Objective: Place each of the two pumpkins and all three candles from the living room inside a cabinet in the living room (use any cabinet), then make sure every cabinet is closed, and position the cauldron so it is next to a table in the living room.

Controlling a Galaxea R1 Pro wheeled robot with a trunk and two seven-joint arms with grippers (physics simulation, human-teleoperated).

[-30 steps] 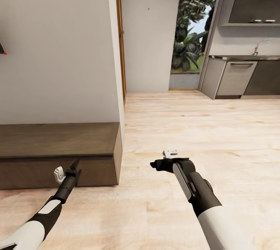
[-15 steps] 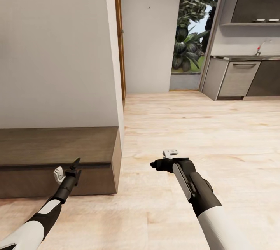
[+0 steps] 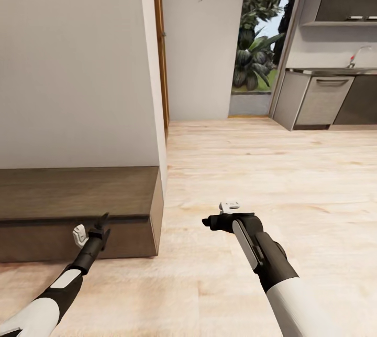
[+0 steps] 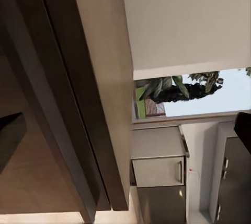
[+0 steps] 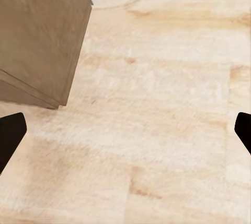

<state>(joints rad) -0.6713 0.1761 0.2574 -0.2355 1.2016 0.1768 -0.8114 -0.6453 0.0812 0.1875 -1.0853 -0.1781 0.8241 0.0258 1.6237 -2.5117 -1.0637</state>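
Observation:
The long, low dark brown cabinet [image 3: 78, 195] stands against the white wall at the left, its end panel [image 5: 36, 36] and its door panels shut. My left gripper [image 3: 94, 228] hangs just in front of the cabinet's face, open and holding nothing; its dark fingertips [image 4: 10, 138] sit wide apart. My right gripper [image 3: 210, 221] is held over the bare wood floor to the right of the cabinet's end, open and holding nothing, fingertips [image 5: 10, 135] spread. Pumpkins, candles, cauldron and coffee table are out of view.
A white wall [image 3: 78, 64] ends in a wooden door frame [image 3: 159, 49]. Beyond lies light wood floor [image 3: 262, 169], a glass opening onto plants [image 3: 256, 49], and grey kitchen units [image 3: 319, 101] with a tap at the far right.
The whole picture has shifted a little, with the kitchen sliding right, so the camera has moved. Both arms keep the same pose and both grippers stay open.

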